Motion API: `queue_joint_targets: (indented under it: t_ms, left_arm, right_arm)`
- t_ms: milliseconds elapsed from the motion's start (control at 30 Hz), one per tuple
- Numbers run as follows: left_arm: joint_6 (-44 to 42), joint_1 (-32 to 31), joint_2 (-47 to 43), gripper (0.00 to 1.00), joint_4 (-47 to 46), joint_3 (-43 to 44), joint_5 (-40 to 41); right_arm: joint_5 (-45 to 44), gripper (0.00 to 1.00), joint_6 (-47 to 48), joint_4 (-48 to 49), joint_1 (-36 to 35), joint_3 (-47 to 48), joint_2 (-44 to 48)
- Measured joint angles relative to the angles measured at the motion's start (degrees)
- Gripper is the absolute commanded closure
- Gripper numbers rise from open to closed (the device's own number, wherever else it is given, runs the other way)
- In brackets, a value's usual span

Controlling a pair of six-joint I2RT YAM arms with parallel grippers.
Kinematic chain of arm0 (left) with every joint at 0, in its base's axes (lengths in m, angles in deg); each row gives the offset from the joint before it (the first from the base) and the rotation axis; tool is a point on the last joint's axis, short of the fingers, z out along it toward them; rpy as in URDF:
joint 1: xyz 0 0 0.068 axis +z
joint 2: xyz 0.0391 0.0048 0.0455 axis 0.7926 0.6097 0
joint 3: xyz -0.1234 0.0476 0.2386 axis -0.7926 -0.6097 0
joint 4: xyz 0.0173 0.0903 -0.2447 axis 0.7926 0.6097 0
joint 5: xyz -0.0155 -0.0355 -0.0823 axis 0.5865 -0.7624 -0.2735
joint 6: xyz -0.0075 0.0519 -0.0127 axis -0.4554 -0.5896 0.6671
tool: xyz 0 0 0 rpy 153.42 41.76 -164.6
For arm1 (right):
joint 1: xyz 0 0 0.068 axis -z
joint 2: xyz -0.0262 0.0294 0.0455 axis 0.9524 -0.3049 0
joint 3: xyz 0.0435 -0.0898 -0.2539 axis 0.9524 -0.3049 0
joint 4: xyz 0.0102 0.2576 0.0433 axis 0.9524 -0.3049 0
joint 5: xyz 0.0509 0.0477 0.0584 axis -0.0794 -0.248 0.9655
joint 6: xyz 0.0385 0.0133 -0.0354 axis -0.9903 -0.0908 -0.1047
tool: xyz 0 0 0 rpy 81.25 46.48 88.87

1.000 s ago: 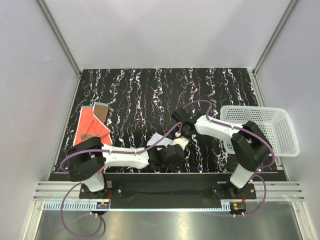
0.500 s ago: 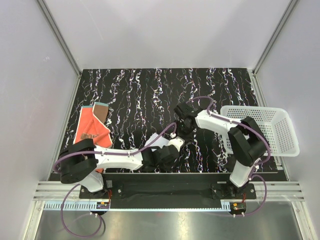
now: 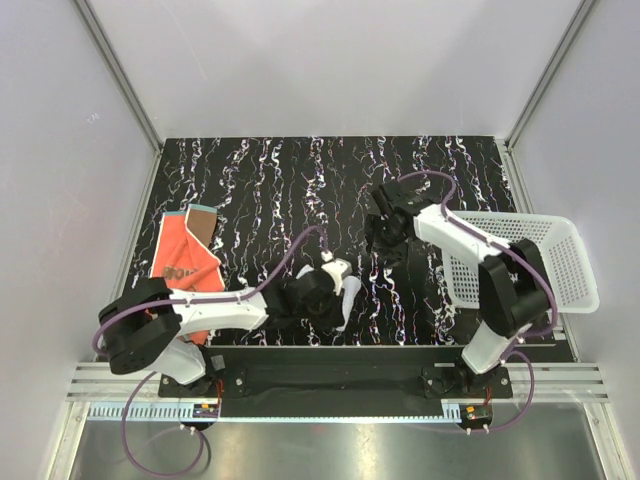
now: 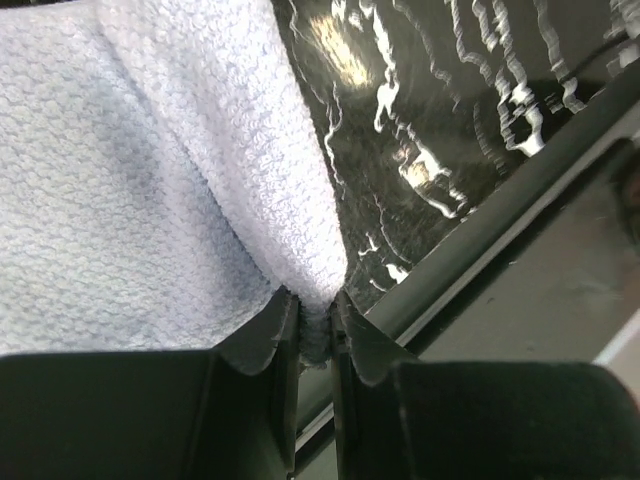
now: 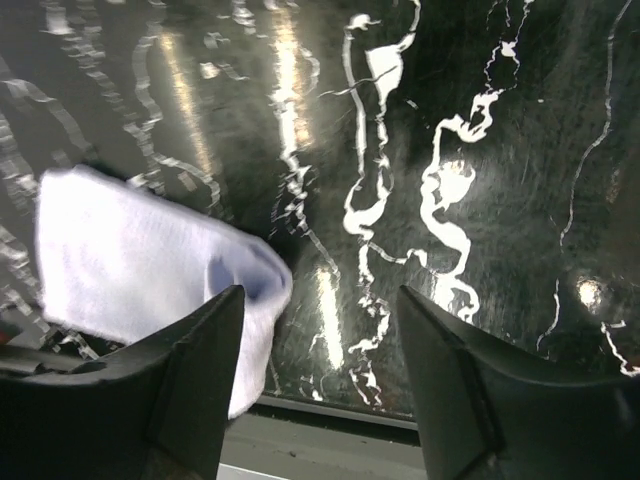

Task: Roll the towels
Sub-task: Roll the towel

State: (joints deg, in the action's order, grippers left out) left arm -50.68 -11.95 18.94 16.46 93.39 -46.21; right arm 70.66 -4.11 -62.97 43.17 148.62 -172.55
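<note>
The white towel (image 3: pixel 340 290) lies crumpled near the table's front edge, mostly under my left gripper (image 3: pixel 325 285). In the left wrist view the jaws are shut on a pinched edge of the white towel (image 4: pixel 160 190), with my left gripper (image 4: pixel 316 320) holding it. My right gripper (image 3: pixel 385 235) is open and empty, raised over the dark table behind and to the right of the towel. In the right wrist view my right gripper (image 5: pixel 320 340) is wide open, with the white towel (image 5: pixel 140 265) at lower left. The orange towel (image 3: pixel 183 255) with its brown reverse lies flat at the far left.
A white perforated basket (image 3: pixel 520 260) stands at the right edge, by the right arm. The black marbled table (image 3: pixel 300 190) has a metal rail along its front edge. Purple cables loop above both arms.
My left gripper has kept hold of the white towel. My right gripper has let go of it and moved back and to the right, away from the towel.
</note>
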Motion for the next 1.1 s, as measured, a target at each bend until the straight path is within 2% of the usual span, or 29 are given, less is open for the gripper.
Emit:
queue_joint_targets:
  t_ms: [200,433,767,1100]
  left_arm:
    - [3.37,9.22,-1.75,1.00,-8.83,-6.51,-12.35]
    - [9.55,15.61,0.26,1.00,-20.81,-12.72,-23.19]
    - [21.20,23.71,3.87,1.00,-38.16,-19.80,-32.54]
    - [29.11,27.32,11.23,1.00,-51.67,-22.25,-38.32]
  right_arm:
    - [1.92,0.25,-0.83,4.42,0.00,-5.70,11.10]
    - [12.79,0.24,-5.73,18.27,-0.04,-21.44,19.98]
    - [21.75,0.26,-14.69,40.92,-2.10,-37.00,19.61]
    - [23.26,0.29,-19.93,57.83,-7.28,-38.73,10.23]
